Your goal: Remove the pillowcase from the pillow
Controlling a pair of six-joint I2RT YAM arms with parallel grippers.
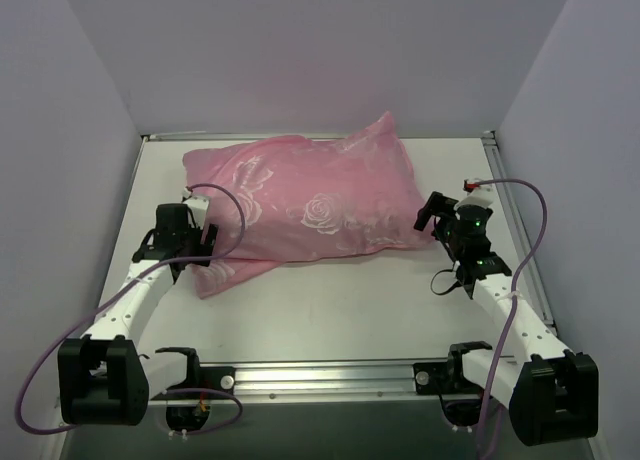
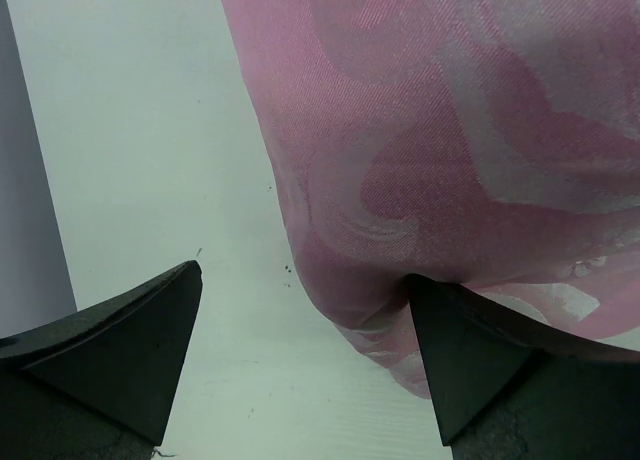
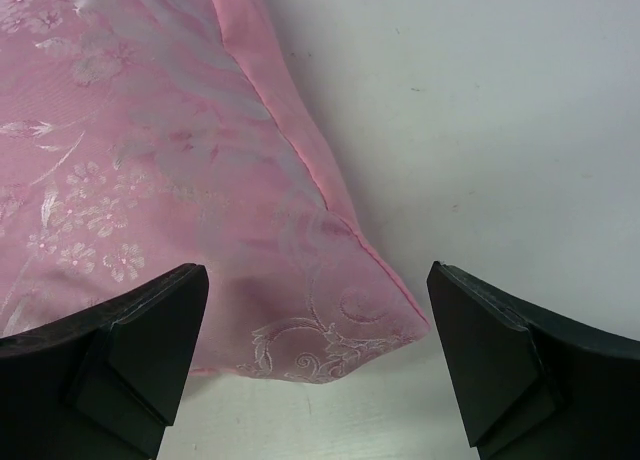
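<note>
The pink pillowcase (image 1: 310,200), shiny with pale rose patterns, lies stuffed across the middle of the white table (image 1: 330,310). The pillow is hidden inside it. My left gripper (image 1: 192,238) is open at the case's left end; in the left wrist view the pink fabric (image 2: 450,150) fills the upper right and presses against the right finger (image 2: 480,370), with bare table between the jaws. My right gripper (image 1: 432,212) is open at the case's right near corner; in the right wrist view that corner (image 3: 340,310) lies between the spread jaws.
Grey walls enclose the table on the left, back and right. A metal rail (image 1: 330,378) runs along the near edge between the arm bases. Purple cables (image 1: 530,220) loop beside each arm.
</note>
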